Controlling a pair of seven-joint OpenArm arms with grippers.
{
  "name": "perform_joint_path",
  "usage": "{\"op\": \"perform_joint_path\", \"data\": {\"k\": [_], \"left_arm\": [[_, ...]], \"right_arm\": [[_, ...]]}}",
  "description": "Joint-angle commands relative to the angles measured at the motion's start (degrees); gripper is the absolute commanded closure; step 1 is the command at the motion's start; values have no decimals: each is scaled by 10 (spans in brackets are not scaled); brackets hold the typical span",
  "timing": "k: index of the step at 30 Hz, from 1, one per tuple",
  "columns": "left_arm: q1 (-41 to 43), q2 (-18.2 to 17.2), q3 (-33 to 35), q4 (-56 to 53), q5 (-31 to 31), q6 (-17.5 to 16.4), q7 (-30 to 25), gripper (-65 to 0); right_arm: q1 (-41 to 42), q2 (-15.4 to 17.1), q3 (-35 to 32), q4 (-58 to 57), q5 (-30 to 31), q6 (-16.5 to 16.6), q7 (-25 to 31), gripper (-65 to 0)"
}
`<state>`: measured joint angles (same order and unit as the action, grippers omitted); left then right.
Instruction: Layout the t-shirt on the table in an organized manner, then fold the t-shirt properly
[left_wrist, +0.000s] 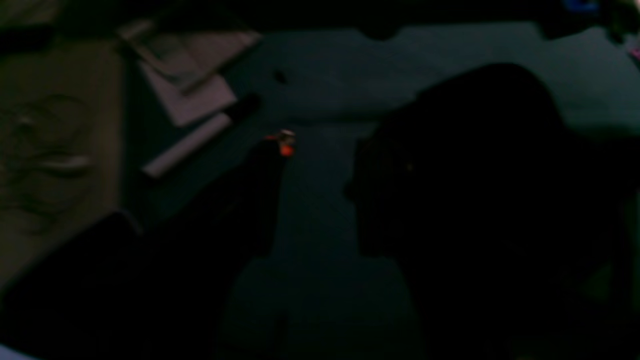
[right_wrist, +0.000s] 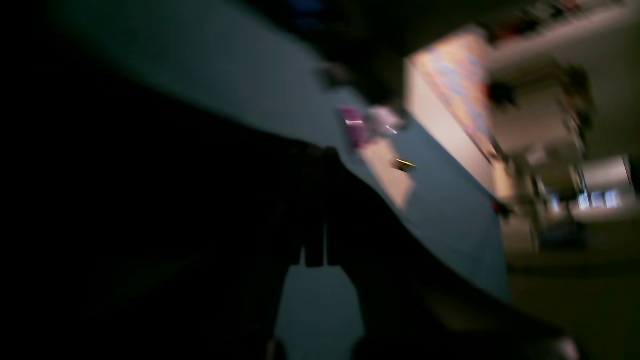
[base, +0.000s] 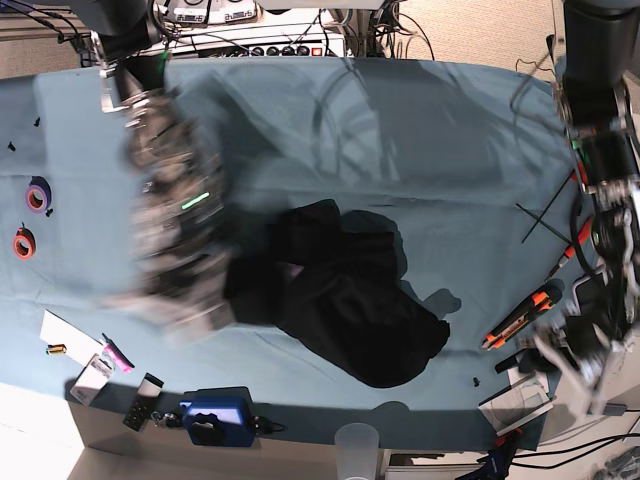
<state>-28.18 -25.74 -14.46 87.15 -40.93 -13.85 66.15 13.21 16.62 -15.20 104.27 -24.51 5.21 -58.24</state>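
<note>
Mid-table, the t-shirt (base: 345, 300) sits in a crumpled black heap on the table (base: 440, 150). My right gripper (base: 205, 315) is right at its edge, too blurry to tell its state. My left gripper (base: 575, 375) hangs over the table's edge, well apart from it; it's part open.

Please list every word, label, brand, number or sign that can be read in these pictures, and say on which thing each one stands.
No text can be read in any view.
The t-shirt lies crumpled on the table; no lettering or print shows.
The blue box at the near edge: any label is too small to read.
The papers in the left wrist view: too dark and blurred.
</note>
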Motion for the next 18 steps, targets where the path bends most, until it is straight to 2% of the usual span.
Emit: {"op": "perform_joint_path", "data": {"k": [1, 4, 7, 10, 18], "left_arm": [[-11, -3, -3, 9, -12, -5, -7, -258], [9, 13, -3, 9, -16, -15, -5, -258], [26, 35, -3, 9, -22, -20, -5, -258], [35, 57, -3, 9, -24, -28, -5, -258], [36, 67, -3, 9, -24, -28, -5, -253]], "right_arm": [[11, 5, 33, 10, -9, -7, 9, 0], [11, 7, 129, 10, 29, 17, 17, 0], [10, 21, 207, 9, 112, 46, 14, 0], [9, 42, 251, 9, 191, 68, 15, 0], [7, 79, 325, 7, 199, 70, 16, 0]]}}
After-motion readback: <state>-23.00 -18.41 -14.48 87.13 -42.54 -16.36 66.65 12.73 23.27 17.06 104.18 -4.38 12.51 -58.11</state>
